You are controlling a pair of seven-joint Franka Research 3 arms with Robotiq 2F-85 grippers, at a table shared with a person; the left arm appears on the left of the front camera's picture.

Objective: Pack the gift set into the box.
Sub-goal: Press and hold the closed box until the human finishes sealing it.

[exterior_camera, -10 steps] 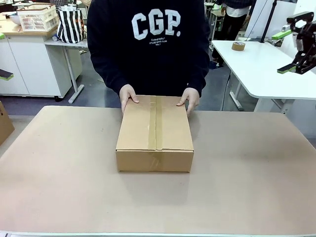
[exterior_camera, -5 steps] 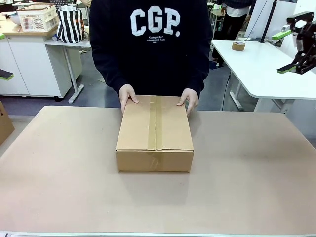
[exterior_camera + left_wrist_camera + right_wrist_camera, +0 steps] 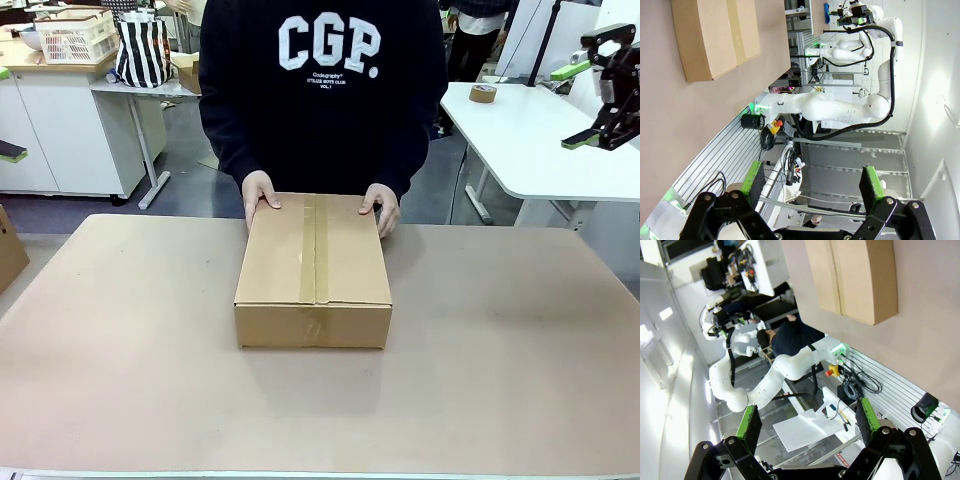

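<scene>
Front view first, and we are looking across the table (image 3: pixel 120 350) at the box (image 3: pixel 314 270), which is sitting closed at the middle of the far edge, its long side running from that edge toward the table's middle. Tape is running along its top seam and down the near face. A person is standing at the far edge, one hand (image 3: pixel 259 195) pressing on one far corner of the box top and the other hand (image 3: pixel 382 205) resting on the opposite far corner. We are spotting the right gripper (image 3: pixel 563 108) hanging high beyond the table's right edge, well apart from the box, its green-padded fingers spread wide with nothing between them. Behind the person, a roll of tape (image 3: pixel 483 93) is lying on a white table, and a white basket (image 3: pixel 75 35) is sitting beside a striped bag (image 3: pixel 143 50).

Left wrist view now: the left gripper (image 3: pixel 813 182) is gaping open, both green pads well apart and holding nothing. We are catching the box (image 3: pixel 715 35) at the picture's top left, lying flat on the table (image 3: pixel 670 130), far from these fingers, while the right arm (image 3: pixel 810 107) is rising beyond the table's near edge.

Right wrist view: the right gripper (image 3: pixel 807 421) is showing its fingers spread wide and empty. The box (image 3: pixel 855 277) is appearing at the top, flat on the table (image 3: pixel 930 330) and well clear of the fingers, with the left arm (image 3: pixel 785 367) standing past the near edge.
</scene>
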